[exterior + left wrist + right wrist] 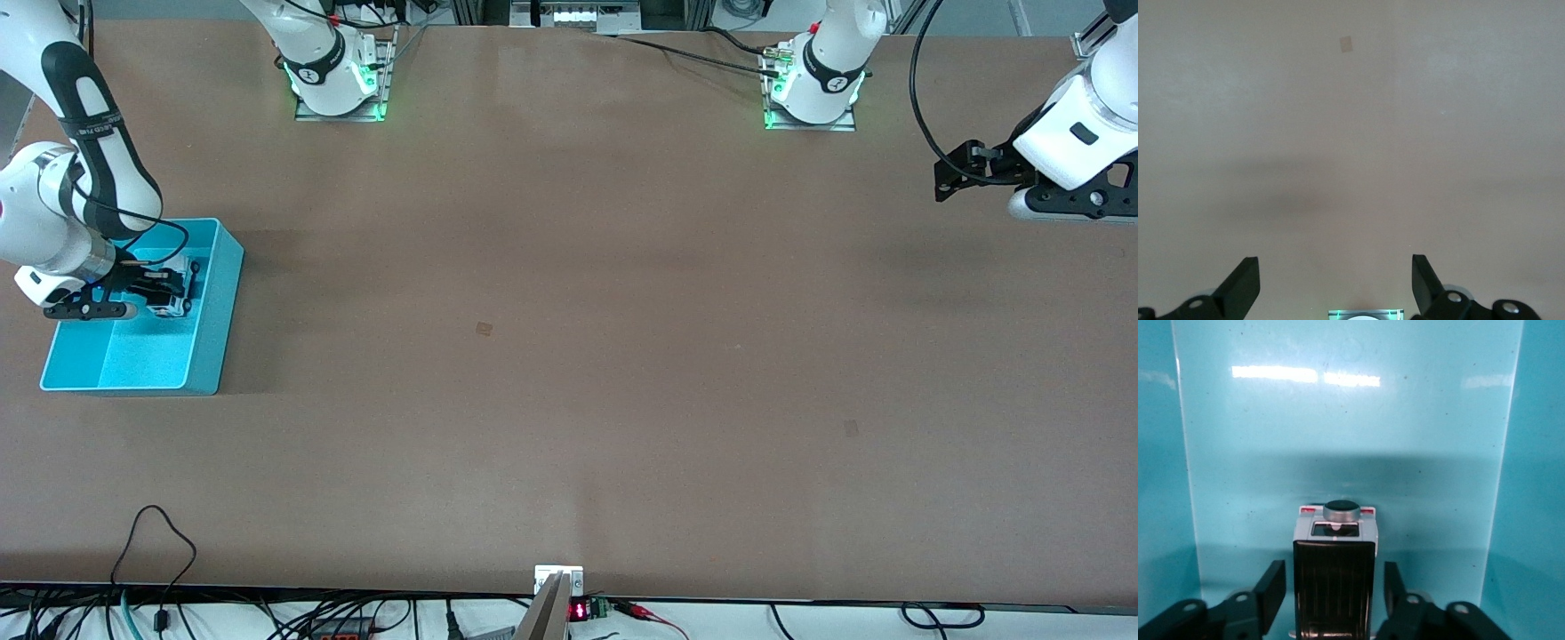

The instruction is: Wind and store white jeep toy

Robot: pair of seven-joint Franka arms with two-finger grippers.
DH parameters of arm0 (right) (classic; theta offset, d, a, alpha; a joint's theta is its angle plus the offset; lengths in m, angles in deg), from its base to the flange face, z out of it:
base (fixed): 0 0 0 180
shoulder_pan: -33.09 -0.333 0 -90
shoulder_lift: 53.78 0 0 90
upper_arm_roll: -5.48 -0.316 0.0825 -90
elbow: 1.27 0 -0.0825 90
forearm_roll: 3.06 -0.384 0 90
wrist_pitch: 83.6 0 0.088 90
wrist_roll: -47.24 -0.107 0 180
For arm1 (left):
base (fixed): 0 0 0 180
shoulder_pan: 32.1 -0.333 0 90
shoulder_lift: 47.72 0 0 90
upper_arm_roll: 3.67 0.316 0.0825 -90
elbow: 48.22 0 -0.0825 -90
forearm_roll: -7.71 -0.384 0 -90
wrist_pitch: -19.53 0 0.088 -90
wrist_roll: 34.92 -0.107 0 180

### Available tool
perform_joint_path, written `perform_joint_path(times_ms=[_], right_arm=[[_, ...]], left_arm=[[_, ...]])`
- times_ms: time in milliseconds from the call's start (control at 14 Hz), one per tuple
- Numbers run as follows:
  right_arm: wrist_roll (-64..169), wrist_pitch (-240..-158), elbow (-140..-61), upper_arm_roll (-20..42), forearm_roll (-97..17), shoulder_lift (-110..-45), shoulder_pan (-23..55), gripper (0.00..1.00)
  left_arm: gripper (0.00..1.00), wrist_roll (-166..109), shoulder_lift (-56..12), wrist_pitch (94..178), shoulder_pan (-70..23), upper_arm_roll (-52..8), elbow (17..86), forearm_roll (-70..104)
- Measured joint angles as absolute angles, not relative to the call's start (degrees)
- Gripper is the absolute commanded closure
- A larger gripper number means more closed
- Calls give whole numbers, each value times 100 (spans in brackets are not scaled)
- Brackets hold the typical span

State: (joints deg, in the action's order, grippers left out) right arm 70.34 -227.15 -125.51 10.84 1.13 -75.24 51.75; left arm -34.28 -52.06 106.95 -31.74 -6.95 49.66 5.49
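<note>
Right wrist view: the white jeep toy (1335, 580) is seen low inside the turquoise bin (1345, 420), flanked by the right gripper (1335, 590) with fingers spread just clear of its sides. Storing step judged nearly done; a straight lift-out is called for next. The left gripper (1335, 280), spread, waits over bare table (1351, 133).

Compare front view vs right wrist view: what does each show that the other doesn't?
Front view only: the whole table, both arm bases, the left pincer waiting in the air over the left arm's end of the table, and the turquoise bin's outer walls and its spot at the right arm's end.

Right wrist view only: the white jeep toy's black roof and its rear spare wheel, with a small gap between the toy and each finger.

Both: the right pincer inside the bin, astride the jeep.
</note>
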Motion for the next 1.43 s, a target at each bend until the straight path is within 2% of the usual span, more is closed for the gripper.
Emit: perform_joint_path(times_ms=[214, 643, 1071, 1429], right_arm=[[7060, -22408, -12420, 991, 126, -7331, 5144, 0], [7185, -20897, -11832, 891, 131, -6338, 4506, 0], [7182, -20131, -11208, 872, -34, -6027, 4276, 0], [5616, -19062, -10744, 826, -399, -5597, 3628, 0]], left_arm=[[0, -3428, -5206, 10695, -3174, -695, 4966, 549], [0, -3428, -5206, 10694, -3174, -695, 4965, 549], [0, -3428, -5206, 10694, -3174, -695, 4962, 549], [0, -3435, -5206, 10694, -3173, -695, 4961, 549]])
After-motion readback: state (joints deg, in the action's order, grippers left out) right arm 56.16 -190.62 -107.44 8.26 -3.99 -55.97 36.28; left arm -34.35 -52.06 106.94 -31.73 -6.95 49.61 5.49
